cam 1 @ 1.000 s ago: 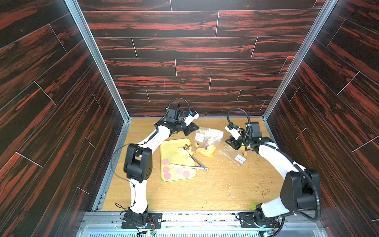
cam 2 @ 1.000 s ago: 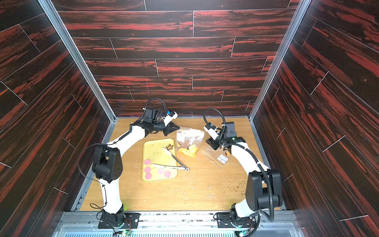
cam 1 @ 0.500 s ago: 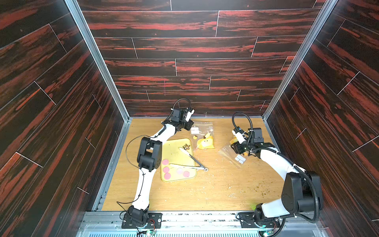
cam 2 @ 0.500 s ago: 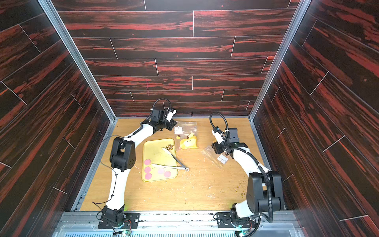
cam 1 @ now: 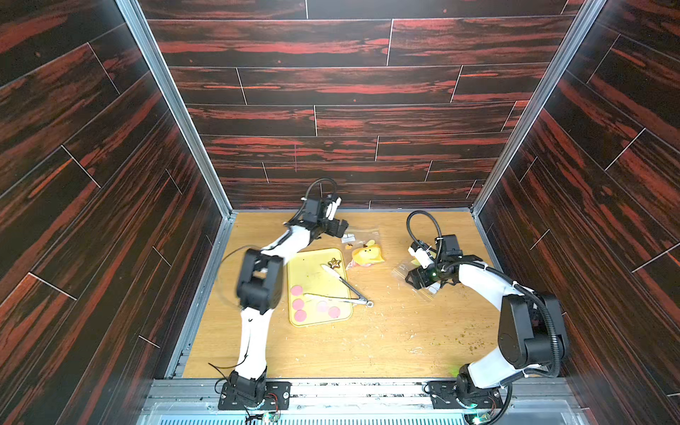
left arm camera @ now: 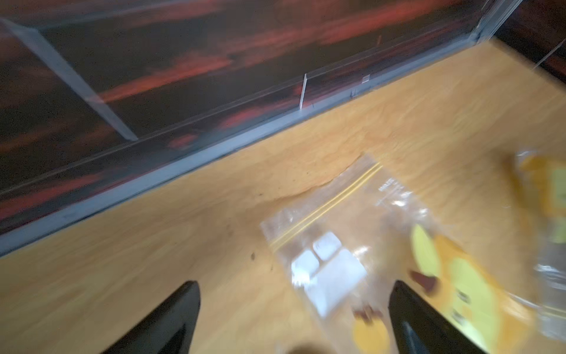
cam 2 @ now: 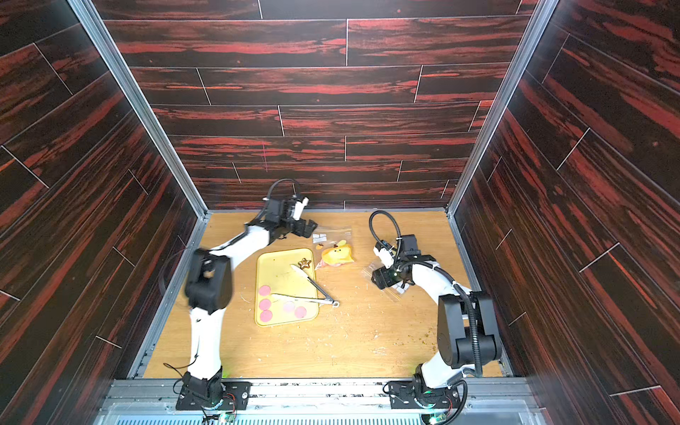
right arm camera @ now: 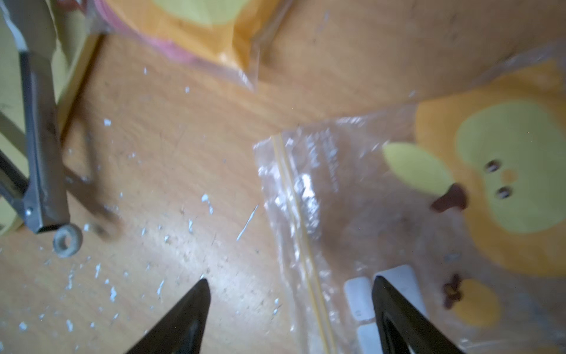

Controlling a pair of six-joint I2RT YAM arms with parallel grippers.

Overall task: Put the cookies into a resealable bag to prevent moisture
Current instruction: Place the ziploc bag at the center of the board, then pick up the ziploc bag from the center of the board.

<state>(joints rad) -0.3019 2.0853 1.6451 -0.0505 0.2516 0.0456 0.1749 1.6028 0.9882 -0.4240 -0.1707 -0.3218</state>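
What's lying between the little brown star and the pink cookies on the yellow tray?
Metal tongs, spread open, lie on the tray between the star and the cookies. Both top views show it.

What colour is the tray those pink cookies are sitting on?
The tray is yellow, clearest in a top view.

Five pink cookies [cam 1: 298,304] lie flat on the yellow tray [cam 1: 305,268], resealable bag [cam 1: 362,235] beside.
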